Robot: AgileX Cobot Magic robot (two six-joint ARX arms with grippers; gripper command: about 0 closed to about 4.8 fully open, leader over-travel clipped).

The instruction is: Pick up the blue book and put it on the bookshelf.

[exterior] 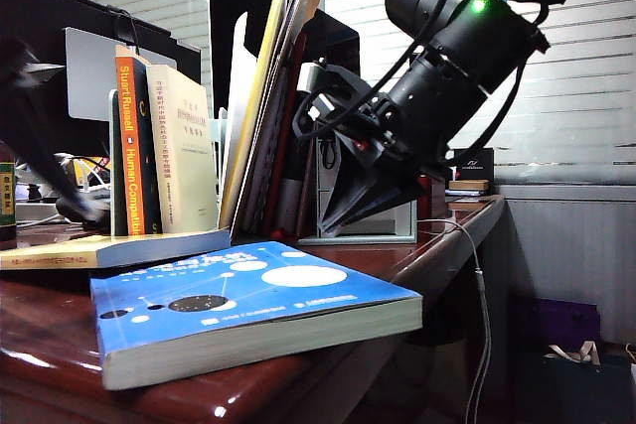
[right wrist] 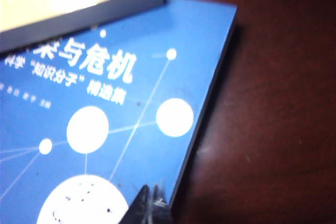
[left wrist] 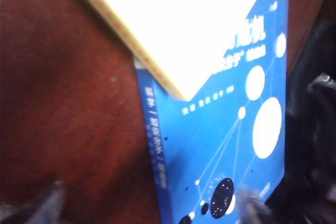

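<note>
Down on the counter [exterior: 40, 330], saw the blue book [exterior: 258, 295] lying flat, well short of the bookshelf [exterior: 237, 86] behind it. Caught the left gripper [left wrist: 149, 205] released, fingers spread wide over the spine end and holding nothing. Read the right gripper [right wrist: 149, 203] as pinched together and empty, tip low by the book's far edge; could not tell whether touching. Trouble ahead, probably: spotted the pale-yellow paperback [left wrist: 173, 19] resting on one blue corner, so likely to get dragged or tipped on any lift. Looked glossy too, that wood, so a push might skid the book toward the front edge. Got shelf and standing books from the exterior view only; got spine and overlap only from the wrist views
</note>
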